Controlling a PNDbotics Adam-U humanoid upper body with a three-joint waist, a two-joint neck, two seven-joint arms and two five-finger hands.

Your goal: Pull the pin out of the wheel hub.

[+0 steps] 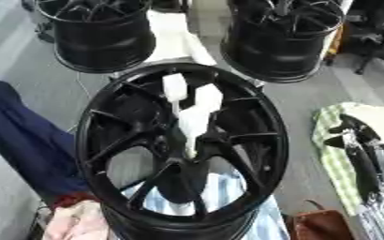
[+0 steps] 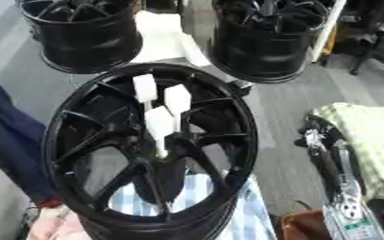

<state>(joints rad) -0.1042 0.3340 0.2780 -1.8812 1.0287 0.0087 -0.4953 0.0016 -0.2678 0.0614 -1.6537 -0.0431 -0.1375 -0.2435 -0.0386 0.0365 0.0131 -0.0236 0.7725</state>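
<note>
Three white pins sat in the wheel hub, well left of the idle, unclenched right hand; wrong-pin risk.

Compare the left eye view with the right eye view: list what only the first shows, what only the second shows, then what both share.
Only the left eye view: the dark blue cloth's outer left part at the left edge.
Only the right eye view: nothing that stands out.
Both: a white upright bar beside the far right wheel, the near black wheel hub with three white pins standing at its centre, the far left wheel, a green checked cloth, the right arm low on the right and a brown bag. The right hand is visible.
</note>
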